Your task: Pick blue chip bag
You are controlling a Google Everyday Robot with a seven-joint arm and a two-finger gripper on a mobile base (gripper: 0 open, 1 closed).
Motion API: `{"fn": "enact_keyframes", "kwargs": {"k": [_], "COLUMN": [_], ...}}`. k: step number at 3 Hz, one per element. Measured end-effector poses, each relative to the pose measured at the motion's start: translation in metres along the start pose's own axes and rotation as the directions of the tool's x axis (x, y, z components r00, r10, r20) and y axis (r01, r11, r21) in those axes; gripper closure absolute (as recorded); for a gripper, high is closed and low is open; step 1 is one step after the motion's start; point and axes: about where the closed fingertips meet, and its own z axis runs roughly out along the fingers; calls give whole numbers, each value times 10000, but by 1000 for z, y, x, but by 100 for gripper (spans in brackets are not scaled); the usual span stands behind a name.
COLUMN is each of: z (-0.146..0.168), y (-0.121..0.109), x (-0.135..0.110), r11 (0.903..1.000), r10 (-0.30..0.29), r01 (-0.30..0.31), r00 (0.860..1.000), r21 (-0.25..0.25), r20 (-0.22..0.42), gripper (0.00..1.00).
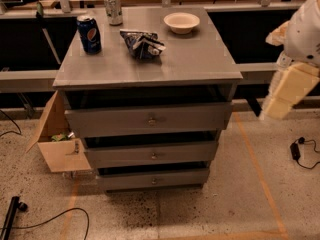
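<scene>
The blue chip bag [142,44] is a crumpled dark-blue foil bag with white and silvery patches. It lies on the grey cabinet top [190,64], left of centre towards the back. My gripper [274,106] hangs on the cream arm at the right edge of the view. It is off the cabinet, to the right of its front right corner and above the top's level, well away from the bag. It holds nothing that I can see.
A blue Pepsi can [89,34] stands left of the bag, a silver can [113,8] at the back left, and a white bowl [182,22] at the back right. The cabinet has three drawers [150,120]. An open cardboard box [57,144] sits on the floor to the left. Cables [300,151] lie on the floor.
</scene>
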Motion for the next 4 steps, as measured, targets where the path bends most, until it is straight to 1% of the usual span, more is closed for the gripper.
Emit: {"fn": "enact_keyframes", "kwargs": {"k": [1, 2, 3, 4], "z": [24, 48, 86, 123], "y": [-47, -100, -132, -163], "x": [-59, -118, -194, -250], "r11": [9959, 9893, 9880, 9797], "r10": [646, 842, 707, 562], "r01": [-758, -1248, -1356, -1654], "r00": [9780, 9107, 8220, 7681], "r21": [493, 752, 737, 1128], "r20": [1985, 4043, 5651, 6378], "gripper": [0, 0, 0, 0]}}
